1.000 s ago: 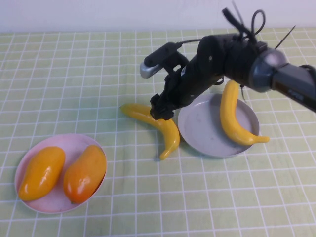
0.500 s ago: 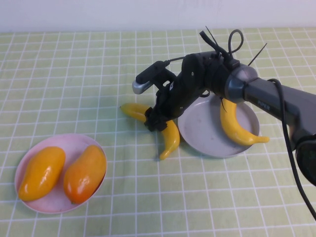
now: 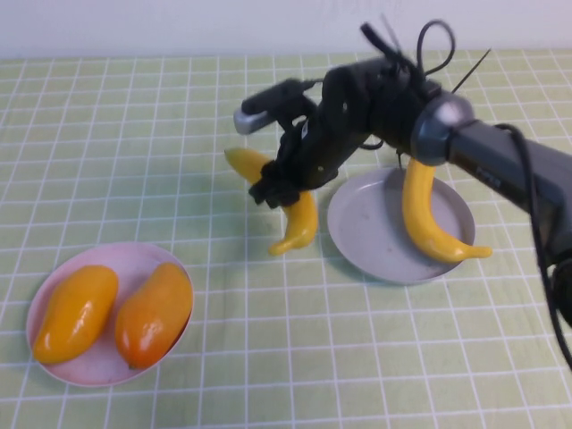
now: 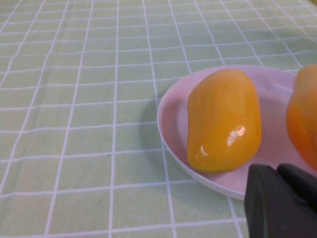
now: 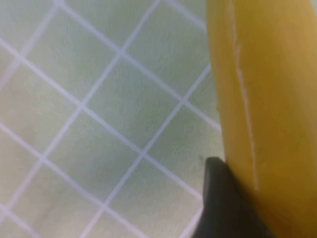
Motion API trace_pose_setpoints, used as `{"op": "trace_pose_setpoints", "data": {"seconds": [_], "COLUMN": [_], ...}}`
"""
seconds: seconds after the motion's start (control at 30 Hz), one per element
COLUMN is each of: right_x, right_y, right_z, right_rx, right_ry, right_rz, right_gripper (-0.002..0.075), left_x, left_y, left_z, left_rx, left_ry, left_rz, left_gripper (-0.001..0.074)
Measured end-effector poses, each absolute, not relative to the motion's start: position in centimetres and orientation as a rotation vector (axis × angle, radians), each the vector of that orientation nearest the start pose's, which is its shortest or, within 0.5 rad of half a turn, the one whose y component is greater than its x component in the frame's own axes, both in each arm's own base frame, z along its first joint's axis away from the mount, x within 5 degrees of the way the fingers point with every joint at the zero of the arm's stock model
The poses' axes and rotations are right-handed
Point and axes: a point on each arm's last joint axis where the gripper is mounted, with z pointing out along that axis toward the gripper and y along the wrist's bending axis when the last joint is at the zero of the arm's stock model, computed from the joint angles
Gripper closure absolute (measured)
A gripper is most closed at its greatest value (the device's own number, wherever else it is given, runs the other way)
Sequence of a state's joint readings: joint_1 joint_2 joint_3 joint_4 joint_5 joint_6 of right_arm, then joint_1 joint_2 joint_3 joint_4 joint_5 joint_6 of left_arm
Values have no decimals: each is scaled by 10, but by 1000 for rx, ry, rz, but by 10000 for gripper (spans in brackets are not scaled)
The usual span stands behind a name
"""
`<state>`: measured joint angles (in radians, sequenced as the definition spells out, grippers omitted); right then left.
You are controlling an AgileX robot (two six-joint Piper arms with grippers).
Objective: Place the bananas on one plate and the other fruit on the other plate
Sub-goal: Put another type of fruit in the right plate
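Observation:
My right gripper is shut on a yellow banana and holds it lifted off the cloth, just left of the grey-blue plate. The banana fills the right side of the right wrist view, pressed against one finger. The second banana lies on the grey-blue plate with its tip over the rim. Two mango-shaped fruits, one yellow and one redder orange, lie on the pink plate at the front left. The left wrist view shows that plate, the yellow fruit and my left gripper beside the rim.
A green checked cloth covers the table. The white wall runs along the far edge. My right arm reaches in from the right over the grey-blue plate.
My right gripper closed on the banana and lifted it off the cloth, moving up and slightly away. The banana's tip now hangs free. The fruits on the pink plate have not moved.

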<state>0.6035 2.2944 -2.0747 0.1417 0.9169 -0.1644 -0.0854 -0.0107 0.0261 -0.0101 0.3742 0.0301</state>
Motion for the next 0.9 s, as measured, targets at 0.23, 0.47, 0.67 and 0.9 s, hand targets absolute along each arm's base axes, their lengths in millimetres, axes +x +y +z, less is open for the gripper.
{"op": "trace_pose_setpoints", "data": {"seconds": [0.23, 0.47, 0.67, 0.9], "right_x": [408, 414, 417, 418], "right_y": [261, 226, 214, 214], "right_z": [273, 238, 223, 218], "right_rx": [-612, -497, -464, -464], "right_ry": [2634, 2801, 2840, 2850], "right_rz": [260, 99, 41, 36], "right_gripper": [413, 413, 413, 388], "left_x": [52, 52, 52, 52], "left_y": [-5, -5, -5, -5], "left_z": [171, 171, 171, 171], "left_rx": [102, 102, 102, 102], "left_ry": [1871, 1871, 1871, 1871], "left_rz": [-48, -48, -48, -48], "left_gripper": [734, 734, 734, 734]}}
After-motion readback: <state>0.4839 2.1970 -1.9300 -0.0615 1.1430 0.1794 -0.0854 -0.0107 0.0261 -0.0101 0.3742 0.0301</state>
